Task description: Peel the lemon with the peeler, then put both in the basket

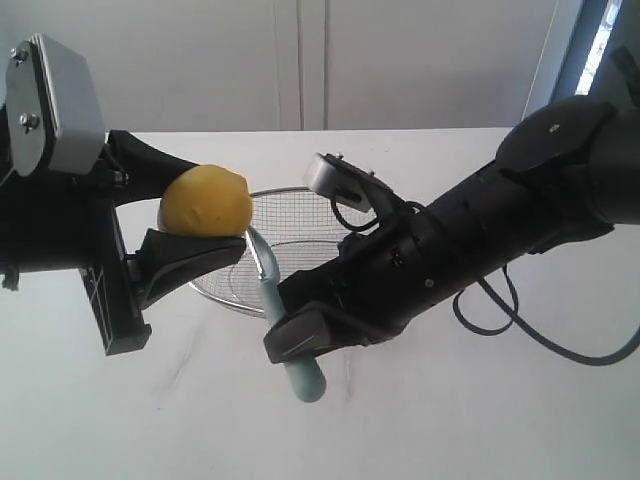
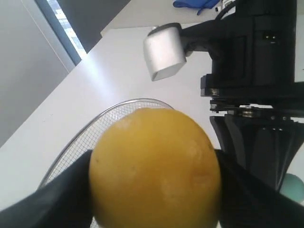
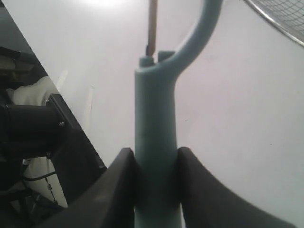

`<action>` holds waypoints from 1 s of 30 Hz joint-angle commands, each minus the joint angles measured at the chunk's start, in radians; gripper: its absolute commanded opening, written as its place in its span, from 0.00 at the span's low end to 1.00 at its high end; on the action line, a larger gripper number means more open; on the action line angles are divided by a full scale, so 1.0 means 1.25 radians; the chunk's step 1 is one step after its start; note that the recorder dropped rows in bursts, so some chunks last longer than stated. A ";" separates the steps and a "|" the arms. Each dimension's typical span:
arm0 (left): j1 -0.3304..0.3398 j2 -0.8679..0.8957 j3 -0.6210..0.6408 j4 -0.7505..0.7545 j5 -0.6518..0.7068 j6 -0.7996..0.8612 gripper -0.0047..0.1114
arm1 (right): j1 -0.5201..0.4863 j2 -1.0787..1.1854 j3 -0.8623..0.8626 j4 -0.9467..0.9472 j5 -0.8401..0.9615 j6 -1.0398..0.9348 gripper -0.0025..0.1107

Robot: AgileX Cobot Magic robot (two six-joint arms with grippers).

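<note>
Right gripper (image 3: 154, 164) pinches the slim teal-handled metal-bladed peeler (image 3: 154, 104) near-upright, blade just beside the round yellow lemon (image 1: 206, 198) clamped by left gripper (image 2: 154, 194).

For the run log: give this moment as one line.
left gripper: shut on lemon; right gripper: shut on peeler; peeler head: beside lemon, contact unclear; basket: holds neither

Front of the basket (image 1: 290, 191): the lemon (image 1: 206, 200) and the peeler (image 1: 268, 285) block the way.
Near end of the table (image 1: 450, 430): wide open room to pass.
</note>
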 commanded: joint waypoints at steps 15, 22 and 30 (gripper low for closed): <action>-0.005 0.032 -0.006 -0.033 -0.001 0.129 0.04 | 0.002 0.000 0.029 0.142 0.044 -0.072 0.02; -0.005 0.082 -0.006 -0.033 -0.002 0.129 0.04 | 0.002 0.000 0.029 0.152 0.044 -0.072 0.02; -0.005 0.082 -0.007 -0.033 -0.016 0.129 0.04 | 0.002 0.000 0.029 0.149 0.044 -0.072 0.02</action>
